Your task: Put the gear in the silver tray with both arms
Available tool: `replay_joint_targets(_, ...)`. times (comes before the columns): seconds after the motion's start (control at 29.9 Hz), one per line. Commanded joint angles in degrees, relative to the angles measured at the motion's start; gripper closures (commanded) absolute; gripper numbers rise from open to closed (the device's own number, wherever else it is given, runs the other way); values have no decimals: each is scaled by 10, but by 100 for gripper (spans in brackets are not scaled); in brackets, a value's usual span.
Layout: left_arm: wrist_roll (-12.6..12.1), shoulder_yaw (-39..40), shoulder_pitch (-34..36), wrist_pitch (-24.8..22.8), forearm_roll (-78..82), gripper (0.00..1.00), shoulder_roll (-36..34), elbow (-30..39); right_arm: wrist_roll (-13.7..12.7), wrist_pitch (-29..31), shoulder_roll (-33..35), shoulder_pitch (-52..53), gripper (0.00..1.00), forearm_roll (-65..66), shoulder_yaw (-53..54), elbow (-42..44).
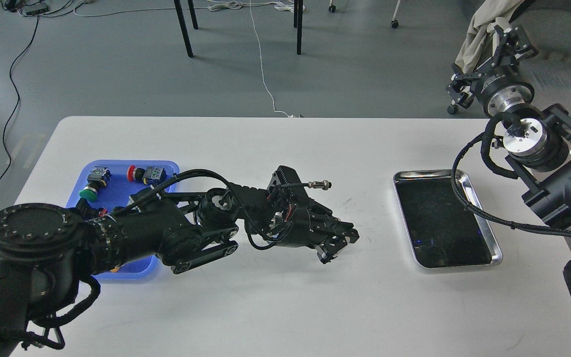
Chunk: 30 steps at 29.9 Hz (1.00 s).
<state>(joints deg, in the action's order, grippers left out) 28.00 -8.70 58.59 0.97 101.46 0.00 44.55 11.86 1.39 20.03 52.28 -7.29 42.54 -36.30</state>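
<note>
While the left arm's thick shoulder joint fills the near left corner of the bench (275,307), its black links stretch out over the middle of the white surface, low and nearly level. At the far end sits the left gripper (337,243), pointing toward the right side of the bench; it is dark and bunched together, so I cannot tell whether it is released or clenched, and nothing shows clearly between its tips. A thin cable with a silver connector (319,185) juts out just above the wrist.

Under the left forearm, toward the left edge of the bench, lies the blue tray (117,196), partly covered by the arm. In its far part rest a green push button (88,193) and a red push button (134,173), each with a small grey block behind it.

Over by the right edge sits the silver tray (484,230), flat on the bench with its long side running near to far, well apart from the left gripper. Its dark bottom holds only reflections, and a black cable (469,203) from the right arm hangs across its far right corner.

Beyond the right far corner of the bench, the right arm rises with its silver wrist rings, and the right gripper (479,64) is held high out over the grey floor (355,64), off the bench entirely. Its claws appear spread wide apart, holding nothing. Farther back, table legs and a white cord cross the floor.
</note>
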Motion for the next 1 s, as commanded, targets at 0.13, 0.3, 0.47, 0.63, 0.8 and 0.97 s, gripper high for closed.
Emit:
replay_joint_targets(0.13, 0, 0, -5, 0, -7, 74, 0, 1, 0, -1, -1, 1, 1, 0, 0, 5)
replay_joint_targets(0.3, 0, 1, -6, 0, -23, 68, 0, 0, 0, 0, 0, 6, 1, 0, -3, 10)
replay_joint_targets(0.47, 0, 1, -6, 0, -23, 68, 0, 0, 0, 0, 0, 8, 1, 0, -16, 10)
replay_joint_targets(0.63, 0, 1, -6, 0, -24, 67, 0, 0, 1, 0, 0, 7, 1, 0, -18, 10)
replay_joint_targets(0.8, 0, 3, -2, -1, -52, 62, 0, -1, 0, -3, 0, 15, 1, 0, -21, 18)
replay_joint_targets(0.97, 0, 17, 13, -3, -108, 56, 0, -16, -4, -14, 1, 20, 1, 0, -51, 21)
